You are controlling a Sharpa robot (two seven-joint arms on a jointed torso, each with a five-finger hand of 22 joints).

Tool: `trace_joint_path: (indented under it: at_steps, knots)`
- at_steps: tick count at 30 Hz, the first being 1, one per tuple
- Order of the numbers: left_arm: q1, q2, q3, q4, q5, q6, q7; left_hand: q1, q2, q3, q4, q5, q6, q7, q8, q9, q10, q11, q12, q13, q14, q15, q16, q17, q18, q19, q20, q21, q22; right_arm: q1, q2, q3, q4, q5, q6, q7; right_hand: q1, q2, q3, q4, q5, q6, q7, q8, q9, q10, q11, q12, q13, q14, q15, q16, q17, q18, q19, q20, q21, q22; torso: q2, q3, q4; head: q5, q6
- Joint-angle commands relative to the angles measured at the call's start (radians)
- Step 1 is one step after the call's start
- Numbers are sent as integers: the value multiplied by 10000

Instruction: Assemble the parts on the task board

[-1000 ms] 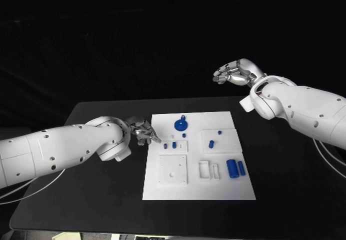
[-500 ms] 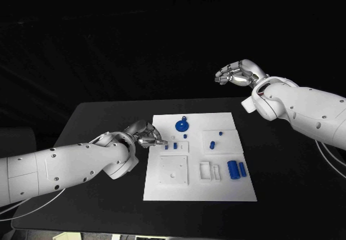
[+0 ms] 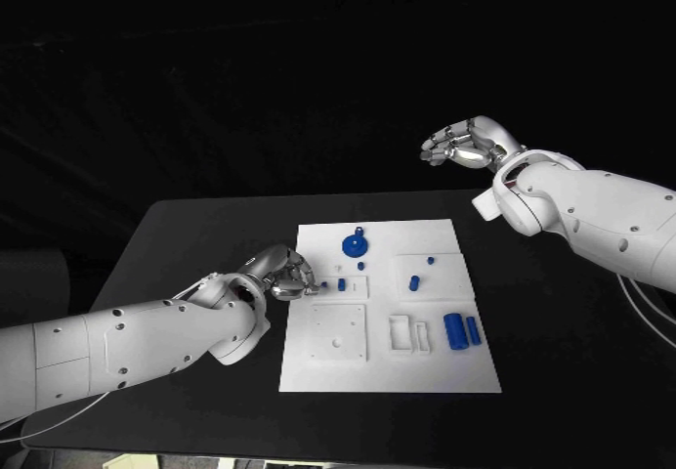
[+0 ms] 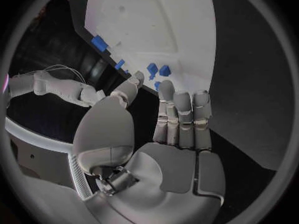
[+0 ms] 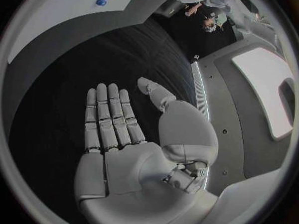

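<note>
Left robot hand, fingers apart and holding nothing, at the white board's left edge beside two small blue pegs; approach should be slow and aligned. Right robot hand, likewise spread and unladen, raised beyond the tabletop.

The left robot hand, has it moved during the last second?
Yes. The left robot hand moved nearer the robot and slightly rightward along the task board's left edge, toward the small blue parts.
</note>
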Motion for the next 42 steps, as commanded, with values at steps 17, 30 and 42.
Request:
trace_joint_path:
  at_steps: [17, 30, 42]
  knots:
    - [-138, 494, 6, -607, -910, 671, -499, -288, -19, -267, 166, -114, 37, -75, 331, -128, 93, -68, 173, 7, 26, -152, 145, 34, 159, 120, -1033, 76, 60, -16, -2, 7, 127, 46, -50, 87, 115, -1, -66, 16, 36, -64, 14, 47, -15, 107, 5, -63, -21, 60, 14, -33, -12, 111, -17, 76, -70, 13, 6, 18, -29, 5, -32]
    - [-152, 731, 8, -901, -959, 967, -675, -269, 43, -182, 344, -114, 5, -89, 454, -216, 87, -83, 230, 3, 23, -169, 191, 40, 161, 138, -1065, 104, 95, -17, 2, 7, 160, 53, -61, 88, 115, 3, -68, 17, 37, -63, 14, 50, -20, 112, 5, -68, -29, 61, 15, -34, -14, 115, -16, 80, -72, 15, -1, 14, -16, -32, -25]
    - [-151, 882, 10, -1079, -905, 1440, -737, -392, 116, -78, 889, -114, -17, -108, 637, -447, 87, -103, 309, -27, 11, -190, 276, 46, 151, 118, -1105, 142, 170, -18, 14, 7, 165, 75, -54, 92, 112, 6, -71, 18, 37, -62, 14, 53, -24, 116, 5, -72, -34, 62, 15, -35, -16, 118, -15, 83, -74, 17, 5, 11, -15, -59, 0]
